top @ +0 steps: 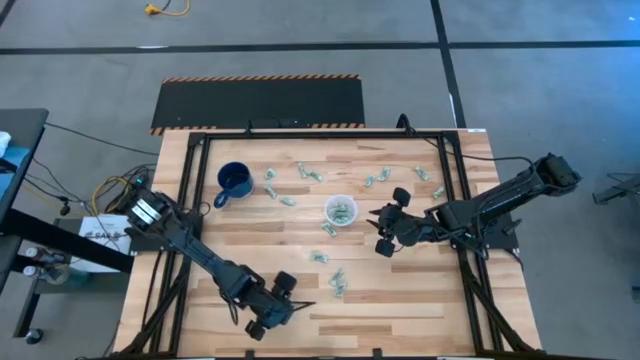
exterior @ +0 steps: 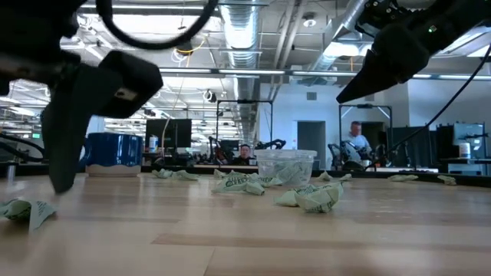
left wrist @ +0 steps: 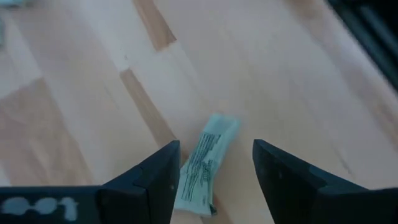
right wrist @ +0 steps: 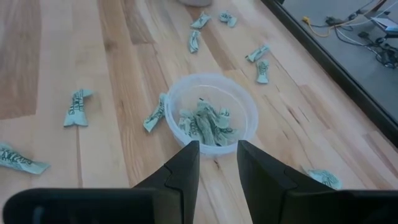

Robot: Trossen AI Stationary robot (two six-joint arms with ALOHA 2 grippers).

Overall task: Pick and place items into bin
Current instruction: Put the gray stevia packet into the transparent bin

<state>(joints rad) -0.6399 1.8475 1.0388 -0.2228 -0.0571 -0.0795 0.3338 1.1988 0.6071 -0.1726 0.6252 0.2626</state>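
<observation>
Several crinkly green-white items (right wrist: 205, 124) heaped inside clear round bin (right wrist: 249, 112).

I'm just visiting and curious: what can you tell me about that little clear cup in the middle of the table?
The clear plastic cup is small, round and translucent whitish. It stands upright near the middle of the wooden table, open-topped, with several green-and-white wrapped pieces piled inside. More lie scattered around it, one against its outer wall. The right gripper is beside it, not touching.
</observation>
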